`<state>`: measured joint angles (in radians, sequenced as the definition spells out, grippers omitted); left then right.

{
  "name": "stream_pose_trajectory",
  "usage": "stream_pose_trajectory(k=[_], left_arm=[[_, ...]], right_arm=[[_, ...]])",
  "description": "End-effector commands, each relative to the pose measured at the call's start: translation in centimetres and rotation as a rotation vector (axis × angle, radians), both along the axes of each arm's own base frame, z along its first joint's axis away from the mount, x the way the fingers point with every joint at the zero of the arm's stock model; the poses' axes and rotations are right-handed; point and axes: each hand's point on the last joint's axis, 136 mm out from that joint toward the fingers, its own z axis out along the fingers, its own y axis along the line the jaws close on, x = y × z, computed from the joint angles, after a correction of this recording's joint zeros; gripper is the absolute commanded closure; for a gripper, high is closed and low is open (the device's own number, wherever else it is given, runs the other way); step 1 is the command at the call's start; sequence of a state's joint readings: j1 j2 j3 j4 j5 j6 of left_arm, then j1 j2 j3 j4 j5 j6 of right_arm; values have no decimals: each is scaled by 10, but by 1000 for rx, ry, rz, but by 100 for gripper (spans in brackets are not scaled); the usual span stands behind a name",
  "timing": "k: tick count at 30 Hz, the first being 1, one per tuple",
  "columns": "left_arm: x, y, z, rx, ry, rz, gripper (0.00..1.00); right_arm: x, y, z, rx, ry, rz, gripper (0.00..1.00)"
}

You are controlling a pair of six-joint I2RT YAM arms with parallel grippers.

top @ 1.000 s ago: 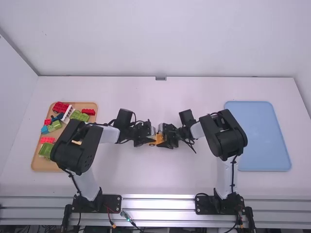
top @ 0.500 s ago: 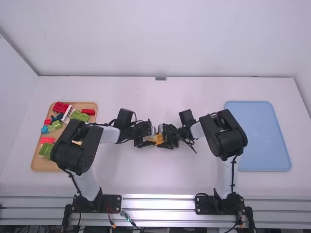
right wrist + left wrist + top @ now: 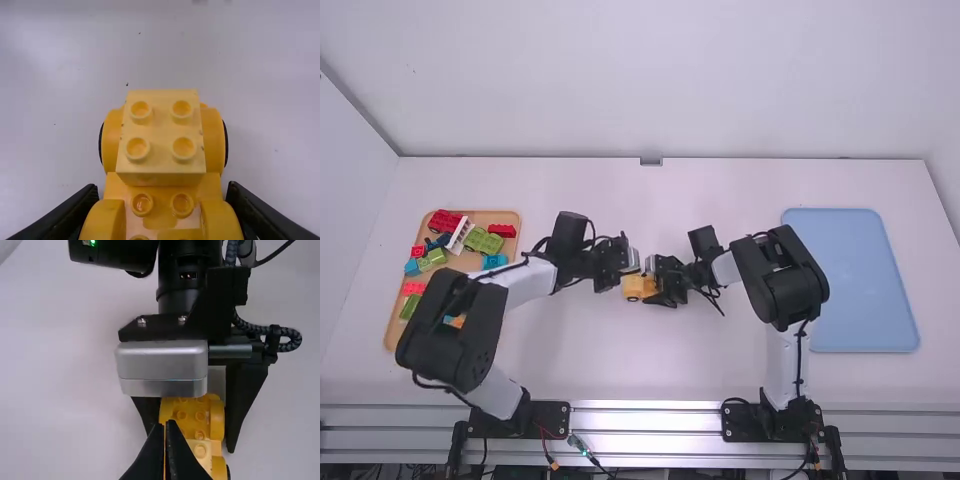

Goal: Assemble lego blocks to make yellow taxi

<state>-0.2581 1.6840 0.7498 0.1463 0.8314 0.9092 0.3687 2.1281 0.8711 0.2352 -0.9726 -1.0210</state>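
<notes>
At the table's left, the tray [image 3: 506, 215] holds red, green and blue blocks packed near one another, so a pick there could catch a neighbour and bring it along or knock it loose. Next comes the left gripper [image 3: 170, 426], its fingers pressed together on nothing, close over the car [image 3: 635, 287]. That looks right for pushing down, but with the tips so narrow, a push landing off the middle would tip the car or skid off a stud. The car is at the table's middle, with the pale block [image 3: 160, 130] on one end, square to it; I cannot tell whether its studs are fully seated, and if they aren't, a lift or sideways knock might pop it off. To the right, the right gripper [image 3: 162, 195] has its fingers part open around the car's sides, away from the pale block's end. Pressure on that end would then work like a lever, and a loose grip could let the car pivot between the fingers. The two grippers are very near each other, so a slightly wide swing of the left one might bump its partner and twist the car. Farthest right lies the blue tray [image 3: 850, 290], away from the work and an unlikely cause of trouble
</notes>
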Motion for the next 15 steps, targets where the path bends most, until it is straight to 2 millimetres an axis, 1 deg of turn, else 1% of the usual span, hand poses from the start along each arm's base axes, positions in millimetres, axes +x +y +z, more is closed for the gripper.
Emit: stream_pose_trajectory(k=[1,3,6,13,15], left_arm=[[-7,-1,-19,-7,81,-5,98],[-9,-3,-27,-8,129,7,98],[-13,0,-37,13,171,18,98],[-21,18,-62,150,247,83,98],[-23,21,-66,166,260,90,98]], right_arm=[[-4,-3,-13,-40,33,-14,33],[-4,-3,-13,-40,34,-14,33],[-4,-3,-13,-41,34,-14,33],[-4,-3,-13,-40,32,-14,33],[-4,-3,-13,-40,32,-14,33]])
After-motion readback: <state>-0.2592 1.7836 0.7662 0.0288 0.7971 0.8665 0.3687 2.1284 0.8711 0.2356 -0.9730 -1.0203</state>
